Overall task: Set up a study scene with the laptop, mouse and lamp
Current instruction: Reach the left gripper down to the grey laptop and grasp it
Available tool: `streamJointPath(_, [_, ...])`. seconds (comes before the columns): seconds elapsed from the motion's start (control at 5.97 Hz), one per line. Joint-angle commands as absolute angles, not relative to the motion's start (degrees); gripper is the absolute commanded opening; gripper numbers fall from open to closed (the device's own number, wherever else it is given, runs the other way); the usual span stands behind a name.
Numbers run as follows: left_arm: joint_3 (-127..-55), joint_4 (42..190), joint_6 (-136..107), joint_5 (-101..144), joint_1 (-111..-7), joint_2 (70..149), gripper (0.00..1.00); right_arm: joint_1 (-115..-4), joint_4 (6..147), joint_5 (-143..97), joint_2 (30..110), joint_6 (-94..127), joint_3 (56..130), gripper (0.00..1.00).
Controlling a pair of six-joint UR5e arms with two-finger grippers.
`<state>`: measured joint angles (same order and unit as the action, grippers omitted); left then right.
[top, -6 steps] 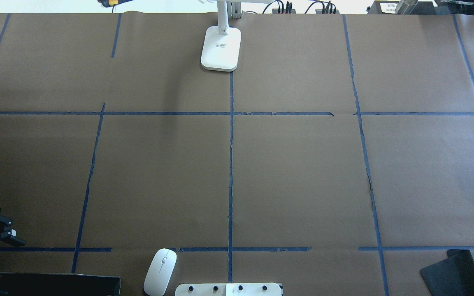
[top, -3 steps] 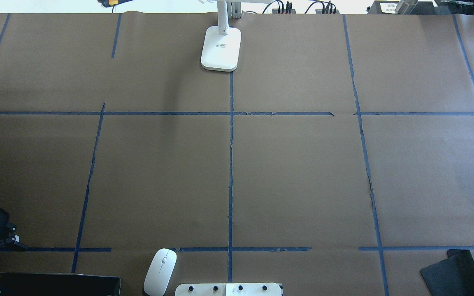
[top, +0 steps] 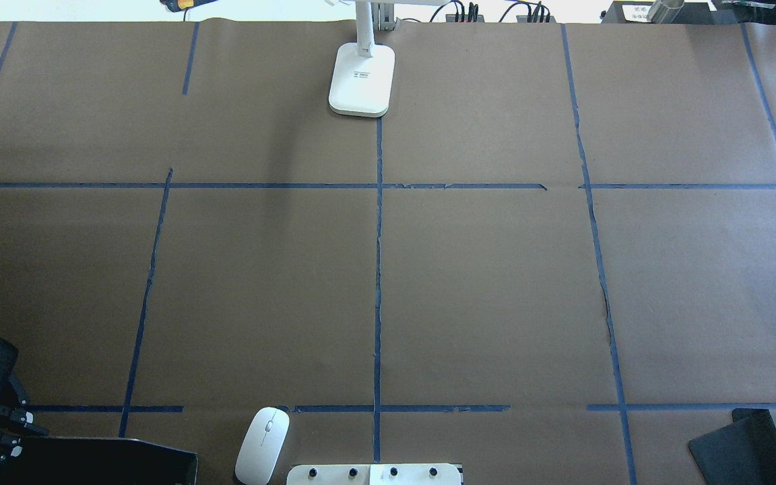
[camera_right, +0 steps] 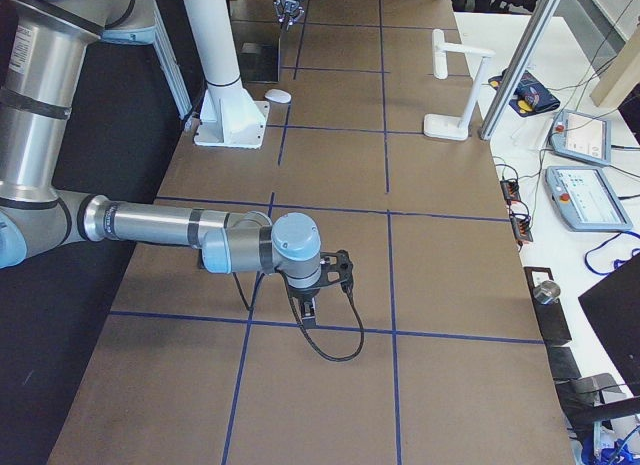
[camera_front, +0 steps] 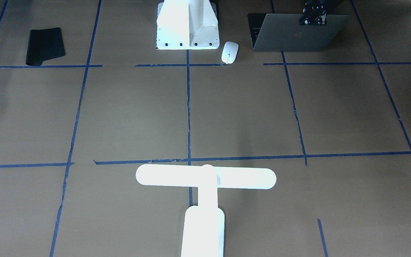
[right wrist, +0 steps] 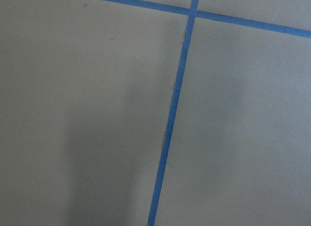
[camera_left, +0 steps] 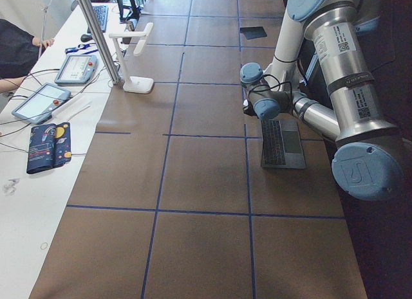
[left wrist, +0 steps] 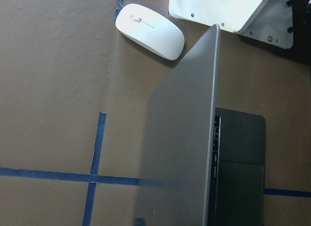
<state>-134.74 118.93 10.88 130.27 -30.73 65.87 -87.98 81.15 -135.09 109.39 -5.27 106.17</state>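
The laptop [camera_front: 298, 35] stands half open on the robot's left. The left gripper [camera_front: 312, 19] covers its lid's top edge, and I cannot tell whether the fingers pinch the lid. The lamp [camera_front: 205, 178] stands at the far edge, its base cut off. The mouse [camera_front: 229, 52] lies between the pedestal [camera_front: 187, 25] and the laptop. The right gripper [camera_right: 310, 307] hangs over the table, and its fingers are wide open.

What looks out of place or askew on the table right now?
Nothing is spilled or broken. The mouse lies slanted beside the white pedestal, and the black mat seems curled at one edge. The laptop stands partly open.
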Motion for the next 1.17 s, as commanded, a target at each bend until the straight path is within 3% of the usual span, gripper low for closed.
streamJointPath(0.0, [-135.09,119.09,12.38,130.52,-31.29,66.44,0.00,-87.98,81.21,-135.09,109.34,-5.27,106.17,1.00])
streamJointPath(0.67, [-134.91,112.99,29.99,130.61,-41.36,69.85,0.00,-87.89,81.21,-135.18,109.34,-5.19,106.17,1.00])
streamJointPath(1.01, [-133.95,95.71,35.49,129.91,-45.43,85.44,0.00,-87.98,81.04,-135.26,109.34,-5.10,106.17,1.00])
